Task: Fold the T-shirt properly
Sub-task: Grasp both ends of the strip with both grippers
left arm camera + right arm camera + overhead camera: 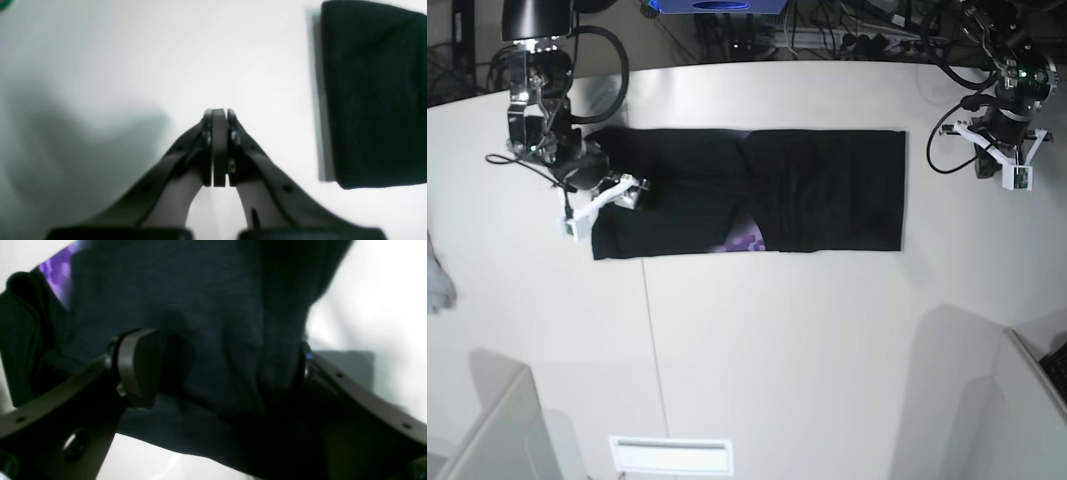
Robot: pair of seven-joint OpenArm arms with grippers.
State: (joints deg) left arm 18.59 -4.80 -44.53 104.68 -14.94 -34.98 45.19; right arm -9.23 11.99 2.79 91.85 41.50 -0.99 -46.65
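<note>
The black T-shirt lies on the white table as a long folded strip, with a bit of purple print showing at its front edge. My right gripper is at the strip's left end. In the right wrist view it is open, its jaws wide apart with dark cloth bunched between them, and purple print shows at the upper left. My left gripper hovers over bare table to the right of the shirt. It is shut and empty, with the shirt's edge to its left.
A small pale grey cloth lies at the table's left edge. A white plate sits at the front edge. Grey partitions stand at both front corners. Cables and equipment run along the back.
</note>
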